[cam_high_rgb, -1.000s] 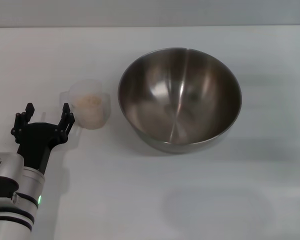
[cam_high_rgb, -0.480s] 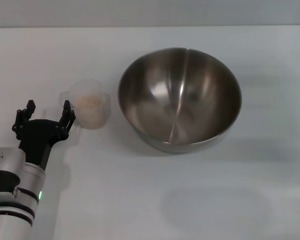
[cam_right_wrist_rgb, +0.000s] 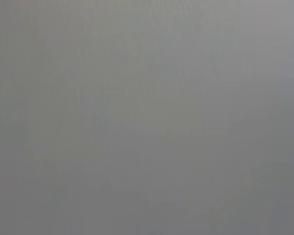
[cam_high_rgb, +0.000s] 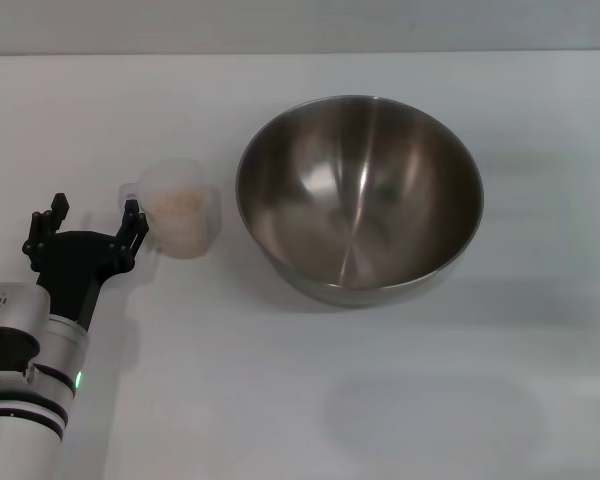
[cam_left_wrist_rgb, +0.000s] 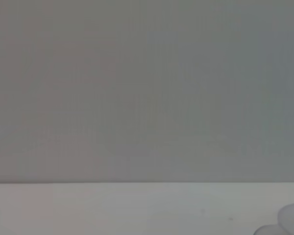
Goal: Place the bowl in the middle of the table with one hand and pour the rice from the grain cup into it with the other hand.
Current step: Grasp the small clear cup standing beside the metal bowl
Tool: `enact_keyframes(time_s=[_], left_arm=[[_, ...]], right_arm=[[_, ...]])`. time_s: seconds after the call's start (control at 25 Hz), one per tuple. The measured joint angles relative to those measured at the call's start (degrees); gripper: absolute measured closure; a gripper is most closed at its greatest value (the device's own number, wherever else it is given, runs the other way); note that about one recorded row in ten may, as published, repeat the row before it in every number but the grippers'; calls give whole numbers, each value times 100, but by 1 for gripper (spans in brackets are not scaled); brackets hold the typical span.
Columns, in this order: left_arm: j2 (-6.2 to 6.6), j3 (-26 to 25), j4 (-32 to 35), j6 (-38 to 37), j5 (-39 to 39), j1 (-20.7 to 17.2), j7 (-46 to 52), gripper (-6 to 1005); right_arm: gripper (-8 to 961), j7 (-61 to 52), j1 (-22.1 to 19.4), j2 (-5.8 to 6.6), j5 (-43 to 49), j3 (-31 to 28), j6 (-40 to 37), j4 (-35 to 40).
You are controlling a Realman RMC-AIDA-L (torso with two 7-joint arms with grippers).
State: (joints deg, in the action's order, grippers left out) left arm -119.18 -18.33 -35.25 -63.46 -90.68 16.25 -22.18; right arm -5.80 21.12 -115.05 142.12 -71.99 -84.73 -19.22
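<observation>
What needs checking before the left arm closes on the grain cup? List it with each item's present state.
1. Left tool open: ok, fingers spread wide.
2. Tool around the grain cup: not ok, the cup sits beside the right-hand finger, outside the gap.
3. Cup upright with the rice inside: ok.
4. Bowl placed mid-table and upright: ok, it rests on the table right of the cup.
5. Bowl empty and ready to receive: ok, only bare metal shows inside.
6. Right tool out of the way: ok, it is held high and out of the head view.
</observation>
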Motion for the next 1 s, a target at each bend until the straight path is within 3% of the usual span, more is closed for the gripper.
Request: enact_keyframes(time_s=[0.72, 0.92, 1.0], left_arm=[[0, -58, 99, 171, 7, 215, 30, 296], [-1, -64, 103, 242, 7, 270, 39, 520], [-1, -67, 106, 284, 7, 281, 48, 683]], right_arm=[[465, 0, -2, -12, 0, 1, 0, 4], [466, 0, -2, -15, 0, 1, 0, 4], [466, 0, -2, -17, 0, 0, 0, -3]])
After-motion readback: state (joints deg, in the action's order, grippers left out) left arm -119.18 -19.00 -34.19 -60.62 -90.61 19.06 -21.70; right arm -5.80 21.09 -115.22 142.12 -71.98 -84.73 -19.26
